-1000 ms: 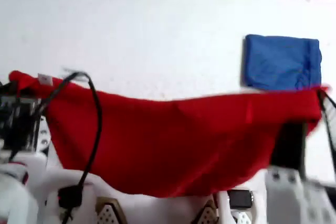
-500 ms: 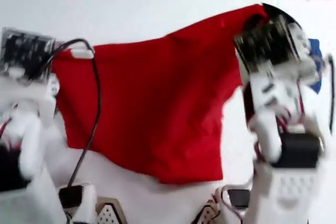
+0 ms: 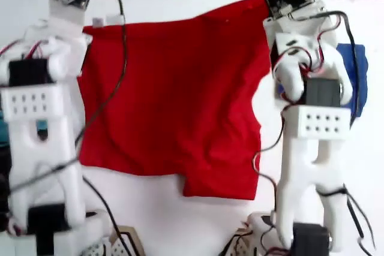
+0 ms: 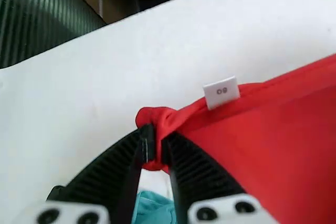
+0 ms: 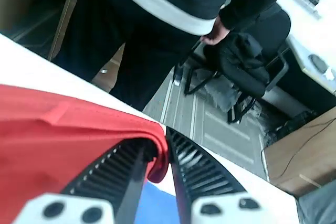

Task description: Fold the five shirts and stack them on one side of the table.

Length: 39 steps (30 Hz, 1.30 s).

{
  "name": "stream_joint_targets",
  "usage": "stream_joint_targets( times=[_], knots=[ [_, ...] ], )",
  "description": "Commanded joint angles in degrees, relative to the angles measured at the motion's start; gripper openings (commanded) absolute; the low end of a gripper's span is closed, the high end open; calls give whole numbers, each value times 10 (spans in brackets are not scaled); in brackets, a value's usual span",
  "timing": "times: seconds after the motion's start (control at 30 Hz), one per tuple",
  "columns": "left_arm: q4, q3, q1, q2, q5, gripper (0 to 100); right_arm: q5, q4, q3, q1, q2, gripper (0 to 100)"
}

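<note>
A red shirt [image 3: 174, 94] is stretched between both arms over the far half of the white table [image 3: 180, 4]. My left gripper [image 4: 156, 148] is shut on a bunched corner of the red shirt [image 4: 262, 140], near a small white tag [image 4: 221, 92]. My right gripper [image 5: 157, 156] is shut on the other far corner of the red shirt [image 5: 58, 145]. In the high view the left arm [image 3: 42, 100] stands at the left and the right arm [image 3: 309, 106] at the right. A folded blue shirt [image 3: 354, 76] lies on the table behind the right arm.
A teal cloth [image 4: 152, 208] peeks out under my left gripper. The arms' bases [image 3: 126, 244] sit at the near table edge with black cables [image 3: 114, 70] crossing the shirt. Behind the far edge stands a person in dark clothes [image 5: 173, 3] and an office chair [image 5: 247, 61].
Both arms have swung the red shirt from the near edge toward the far side of the table, spreading it out. The right arm now covers most of the blue shirt.
</note>
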Motion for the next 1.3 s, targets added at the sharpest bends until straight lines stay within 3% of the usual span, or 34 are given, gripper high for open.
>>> stream_joint_targets(
  times=[0.0, 0.27, 0.53, 0.87, 1.27],
  knots=[
    [26, -101, 0, 76, -8, 25, 0, -17, -40, 19, 30, 19],
    [91, -298, 3, 193, -11, 25, 0, -18, -127, 19, 100, 19],
    [146, -413, 1, 276, -10, 25, 0, 22, -191, 16, 164, 19],
    [193, -421, 3, 366, -18, 25, -1, 127, -190, 7, 244, 19],
    [304, -425, 3, 485, -56, 26, -4, 253, -190, -18, 353, 19]
  ],
)
